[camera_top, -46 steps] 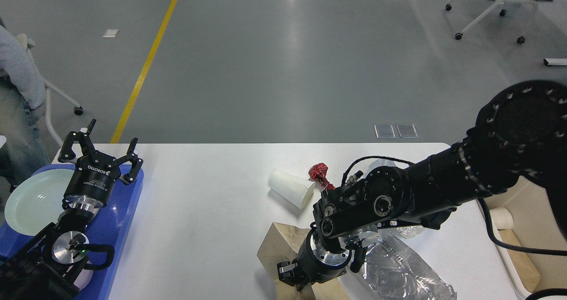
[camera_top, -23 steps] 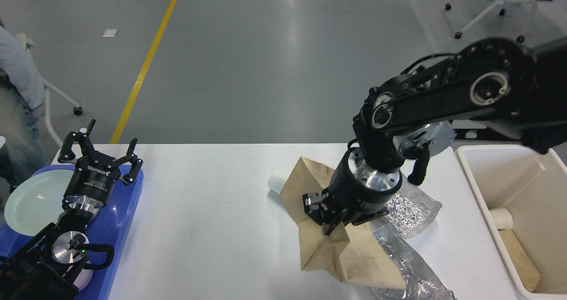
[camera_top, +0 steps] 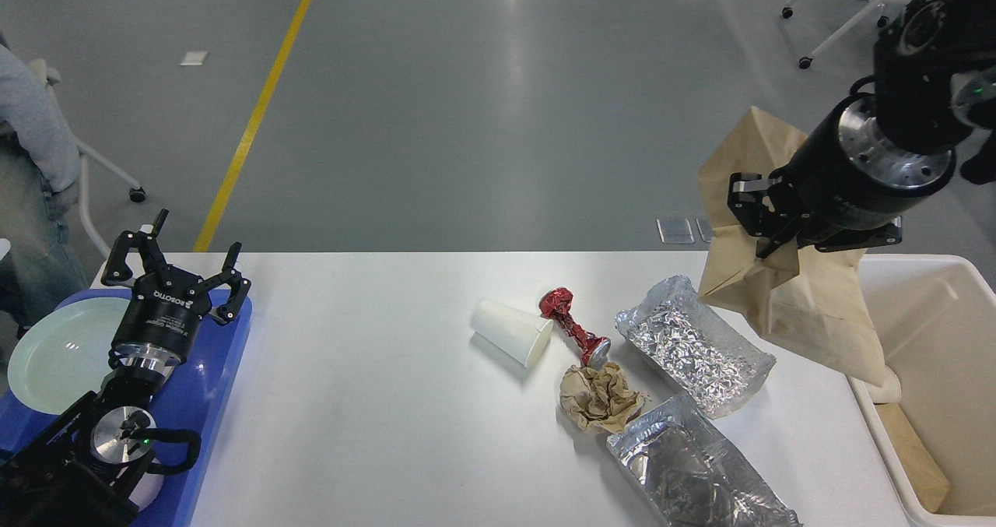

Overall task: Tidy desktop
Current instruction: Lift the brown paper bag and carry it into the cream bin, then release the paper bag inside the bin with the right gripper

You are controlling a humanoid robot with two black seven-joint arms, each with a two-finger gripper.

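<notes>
The desktop, a wide white table, fills the lower part of the view. Litter lies right of centre: a tipped white paper cup, a crushed red can, a crumpled brown paper ball and two silver foil bags. The right gripper is pinched on a brown paper bag, holding it high above the table's right edge, where it overlaps the rim of the cream bin, probably so it can drop inside. The left gripper hangs with fingers spread and empty over a blue tray holding a pale plate. The table's left half is bare, so there is room to move there.
</notes>
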